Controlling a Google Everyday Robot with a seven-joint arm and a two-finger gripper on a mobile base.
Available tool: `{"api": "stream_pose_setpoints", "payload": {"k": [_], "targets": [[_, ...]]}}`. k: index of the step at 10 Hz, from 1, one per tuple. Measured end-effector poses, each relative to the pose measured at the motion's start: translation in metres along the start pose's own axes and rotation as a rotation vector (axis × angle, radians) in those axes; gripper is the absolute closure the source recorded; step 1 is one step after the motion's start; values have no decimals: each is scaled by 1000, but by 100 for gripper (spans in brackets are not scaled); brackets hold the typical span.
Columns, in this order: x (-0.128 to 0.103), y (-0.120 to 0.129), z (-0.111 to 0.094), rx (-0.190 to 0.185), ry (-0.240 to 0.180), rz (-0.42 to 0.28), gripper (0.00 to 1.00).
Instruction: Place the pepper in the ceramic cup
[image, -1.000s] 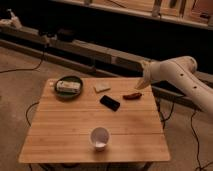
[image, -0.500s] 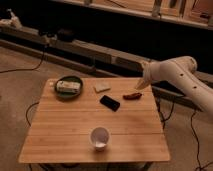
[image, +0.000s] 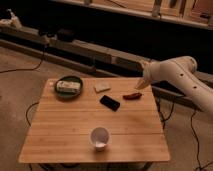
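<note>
The red chili pepper (image: 132, 96) lies on the wooden table (image: 65, 135) near its far right edge, just right of the black phone (image: 109, 103). The white ceramic cup (image: 99, 138) stands upright near the table's front edge, about the middle. My gripper (image: 141, 83) hangs from the white arm (image: 175, 75) just above and to the right of the pepper, apart from it.
A dark green round dish (image: 68, 87) holding a pale object sits at the far left of the table. A small pale flat item (image: 102, 87) lies beside it. Cables run over the floor on both sides. A dark bench runs behind.
</note>
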Motion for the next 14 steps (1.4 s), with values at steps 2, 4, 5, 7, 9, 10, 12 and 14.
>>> {"api": "stream_pose_setpoints", "payload": {"k": [2,4,5,7,9,10,12,14], "targets": [[0,0,0,0,0,0,20],[0,0,0,0,0,0,20],[0,0,0,0,0,0,20],[7,6,1,-37,8,15,20],[34,23,-1,-132,43,60,20],[56,38,-7,-203,80,90,20],[107,59,-27,-323,192,137,20],[132,61,-37,-379,266,153,20]]}}
